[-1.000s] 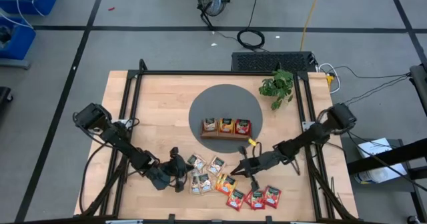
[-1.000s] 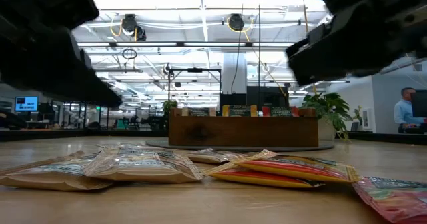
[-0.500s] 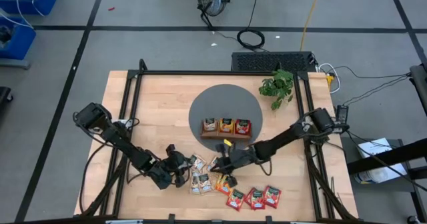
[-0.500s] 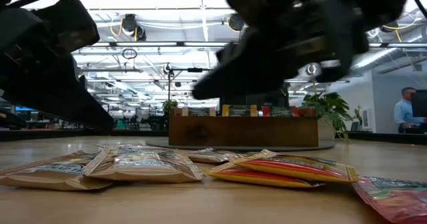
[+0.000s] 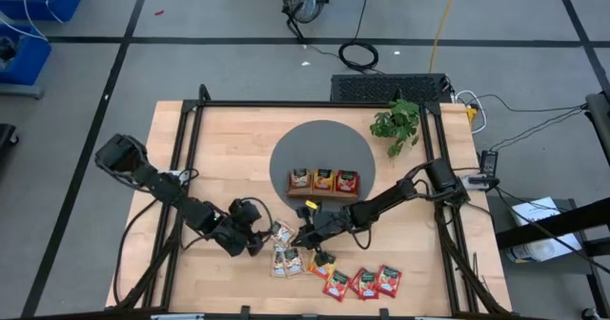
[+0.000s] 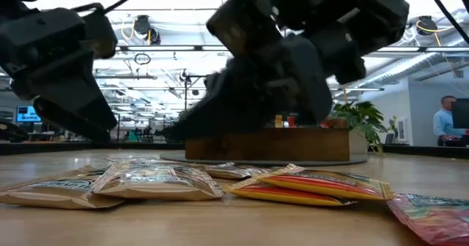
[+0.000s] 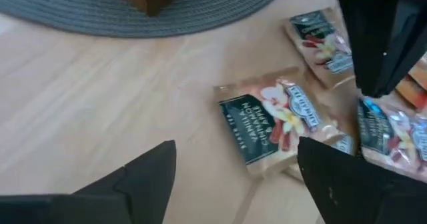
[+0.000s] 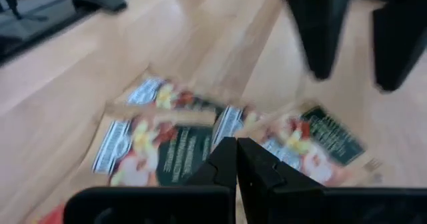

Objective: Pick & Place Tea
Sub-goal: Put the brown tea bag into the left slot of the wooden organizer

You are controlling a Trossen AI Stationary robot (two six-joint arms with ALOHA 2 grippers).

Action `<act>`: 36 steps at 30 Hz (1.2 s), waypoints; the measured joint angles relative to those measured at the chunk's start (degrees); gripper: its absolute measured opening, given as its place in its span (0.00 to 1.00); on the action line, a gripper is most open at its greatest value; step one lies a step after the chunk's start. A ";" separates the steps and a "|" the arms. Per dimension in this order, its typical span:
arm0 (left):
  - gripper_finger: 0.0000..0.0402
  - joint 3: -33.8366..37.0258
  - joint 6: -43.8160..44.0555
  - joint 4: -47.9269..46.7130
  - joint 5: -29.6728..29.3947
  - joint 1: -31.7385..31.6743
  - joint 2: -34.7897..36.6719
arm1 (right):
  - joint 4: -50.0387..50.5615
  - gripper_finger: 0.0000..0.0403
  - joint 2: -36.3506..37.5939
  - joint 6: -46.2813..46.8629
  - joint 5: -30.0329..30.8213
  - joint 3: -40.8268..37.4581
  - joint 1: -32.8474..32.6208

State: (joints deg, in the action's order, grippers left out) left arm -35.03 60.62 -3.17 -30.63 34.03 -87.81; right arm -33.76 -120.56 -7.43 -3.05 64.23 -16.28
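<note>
On table (image 5: 219, 149): about ten loose sachets (image 5: 286, 260), one tray (image 5: 322, 192).

table (image 5: 219, 149) (wooden); mat (image 5: 286, 153); tea (image 5: 362, 282)

Lighting even and bright from overhead on my high view; the wooden table (image 5: 229, 158) reads clean, shadows short and soft. Low view is backlit: ceiling strip lights (image 6: 183, 15) blow out white, and both arms hang as near-black silhouettes against them. Near sachets (image 6: 157, 180) sharp, room behind softer. Left wrist view slightly soft, the grey mat (image 7: 167, 11) legible. Right wrist view heavily smeared, probably motion blur; sachet print (image 8: 167, 144) unreadable, far shapes just dark streaks.
</note>
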 joint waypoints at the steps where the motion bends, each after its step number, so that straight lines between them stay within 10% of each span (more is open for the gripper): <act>1: 0.77 0.02 0.02 -0.19 0.21 -0.33 0.02 | 0.08 0.00 -0.52 -0.10 -0.11 0.23 0.08; 36: 0.67 0.09 -0.63 3.33 5.80 -3.23 -3.12 | -2.62 0.00 -6.08 -0.03 1.55 1.66 2.79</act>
State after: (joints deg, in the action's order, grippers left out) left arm -34.94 59.99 0.16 -24.82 30.80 -90.93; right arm -36.39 -126.64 -7.46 -1.50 65.89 -13.49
